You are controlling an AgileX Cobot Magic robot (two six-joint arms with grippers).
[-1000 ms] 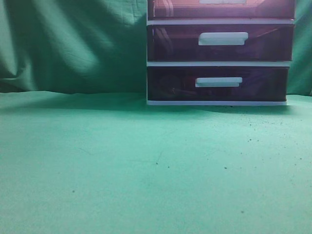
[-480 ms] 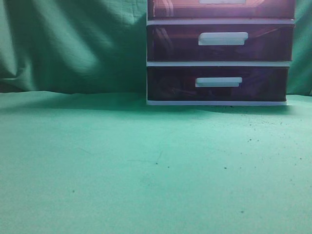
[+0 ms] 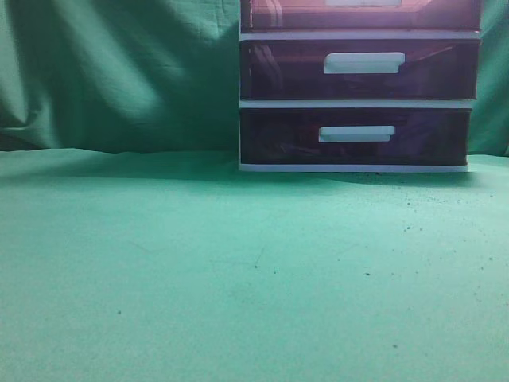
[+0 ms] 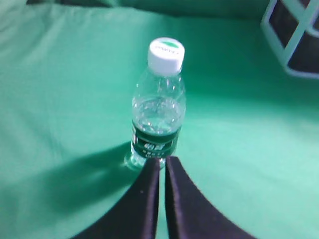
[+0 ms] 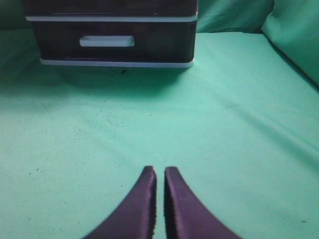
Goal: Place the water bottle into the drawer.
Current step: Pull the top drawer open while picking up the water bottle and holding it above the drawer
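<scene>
The water bottle point(image 4: 158, 107), clear with a white cap and green label, stands upright on the green cloth in the left wrist view; it does not show in the exterior view. My left gripper point(image 4: 162, 160) is shut and empty, its tips just in front of the bottle's base. The top drawer point(image 3: 286, 14), dark purple with a white handle, is closed and cut off by the top edge of the exterior view. My right gripper point(image 5: 160, 170) is shut and empty above bare cloth, well short of the drawer unit point(image 5: 112, 62). Neither arm shows in the exterior view.
The white-framed unit point(image 3: 358, 103) stands at the back right on the green cloth, with two more closed drawers point(image 3: 278, 72) under the top one. A corner of it shows in the left wrist view point(image 4: 294, 35). Green cloth drapes behind point(image 3: 119, 72).
</scene>
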